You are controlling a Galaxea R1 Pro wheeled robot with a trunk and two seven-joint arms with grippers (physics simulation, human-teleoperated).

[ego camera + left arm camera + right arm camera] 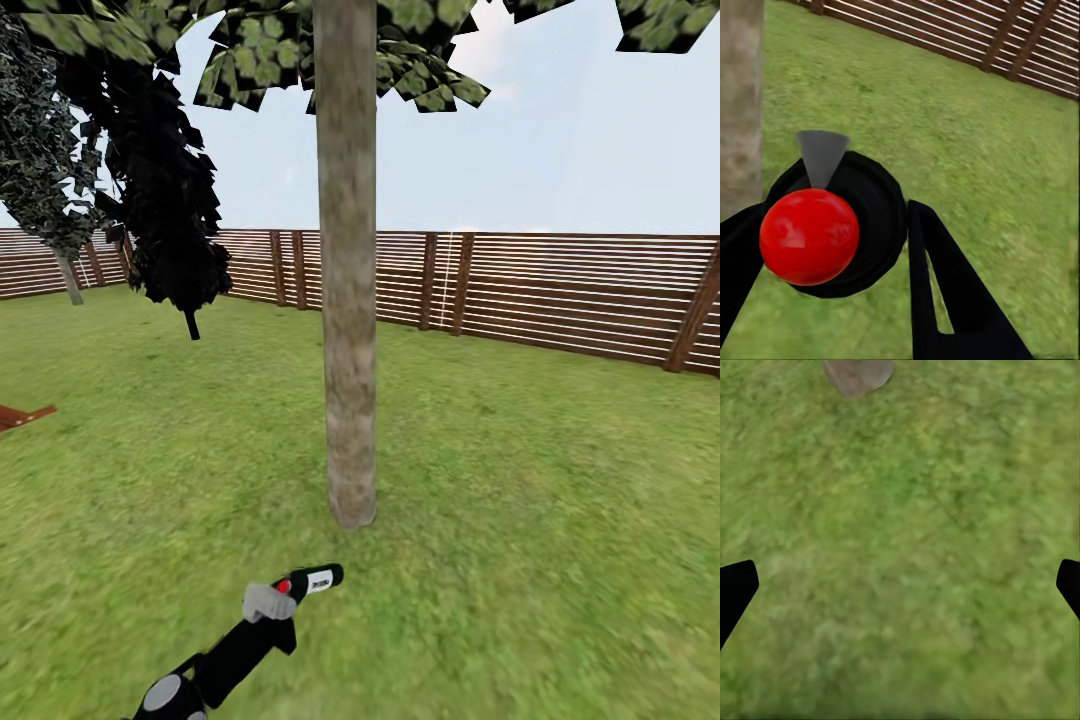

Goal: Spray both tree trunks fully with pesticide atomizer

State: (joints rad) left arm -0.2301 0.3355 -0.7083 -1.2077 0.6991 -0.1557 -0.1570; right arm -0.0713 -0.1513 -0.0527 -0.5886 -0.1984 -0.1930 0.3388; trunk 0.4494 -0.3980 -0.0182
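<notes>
Looking past my left pincer (283, 598), I see the tree trunk (347, 300) rising just ahead of it from the lawn (560, 500). That pincer grips the pesticide atomizer (305, 583), nozzle toward the trunk. My right pincer (900, 585) hangs spread wide over grass.

Readable text: I can make out none.
Pesticide atomizer (305, 583): I see a white mark on its black body in my head view, too small and blurred to read.
Fence (590, 290): I see bare slats, unlettered.
</notes>
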